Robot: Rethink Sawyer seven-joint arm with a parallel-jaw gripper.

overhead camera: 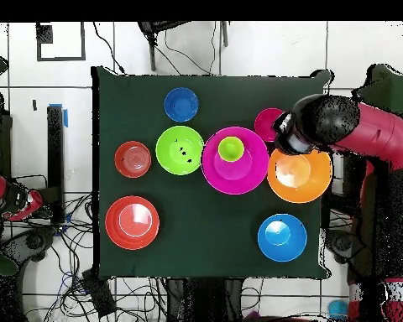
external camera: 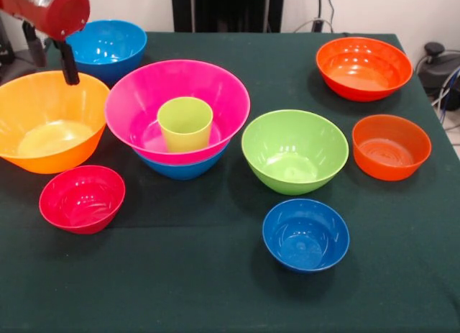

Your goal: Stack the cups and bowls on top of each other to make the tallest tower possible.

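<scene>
We count 9 glossy round plastic bowls [external camera: 295, 149] and 1 tapered lime cup [external camera: 185, 122]; the gripper [external camera: 70, 68] is open and empty.

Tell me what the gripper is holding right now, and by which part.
Nothing. The gripper shows as two dark, spread fingers above the rim of the orange bowl; nothing is seen in it, and it is open.
</scene>
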